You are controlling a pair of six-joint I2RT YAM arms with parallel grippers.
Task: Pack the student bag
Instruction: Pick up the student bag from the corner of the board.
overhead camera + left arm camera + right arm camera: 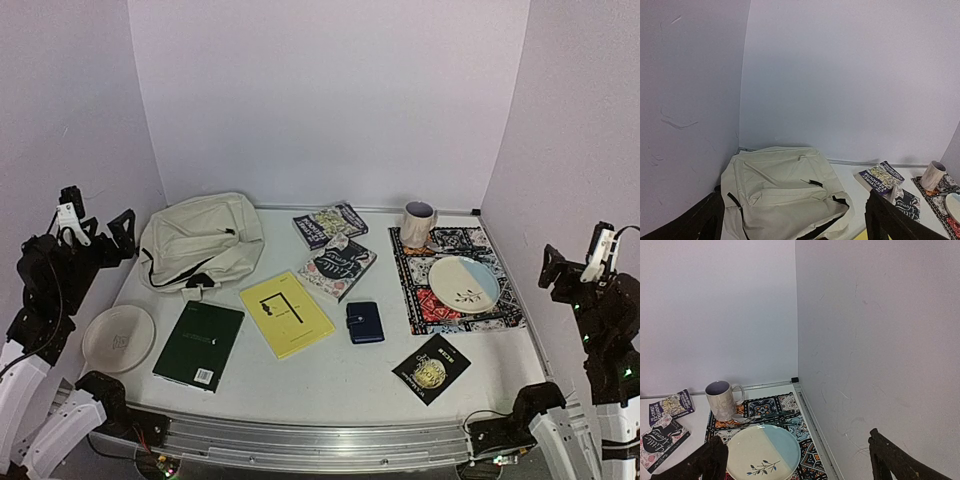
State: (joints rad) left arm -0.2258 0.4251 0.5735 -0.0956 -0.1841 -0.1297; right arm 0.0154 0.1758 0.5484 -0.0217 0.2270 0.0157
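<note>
Dial set on the table (330, 392) seen from above; 12 = far wall.

- Left gripper (97, 222): raised off the table edge at 9 o'clock, fingers wide apart, nothing between them. Its wrist camera looks down on the bag.
- Student bag (200, 240): at 10 o'clock, lying flat and slack. Cannot tell if the main zip is open. Nothing is visibly inside or on it.
- White plate (118, 338): 8 o'clock.
- Dark green book (200, 343): 7 o'clock, just beside the plate.
- Yellow book (286, 313): near centre.
- Two patterned paperbacks (335, 248): 12 o'clock, overlapping.
- Navy wallet (364, 322): centre, just right of the yellow book.
- Black booklet (431, 368): 5 o'clock.
- Patterned mat (425, 300): 2–3 o'clock. It carries a mug (418, 222) and a cream-and-blue plate (464, 283).
- Right gripper (575, 258): raised at 3 o'clock, fingers spread, empty.

Progress, as I judge it: packing is not yet begun. Every book and the wallet lie outside the bag. Left to do: open or confirm the bag mouth, then load the items. The tableware probably stays out.
</note>
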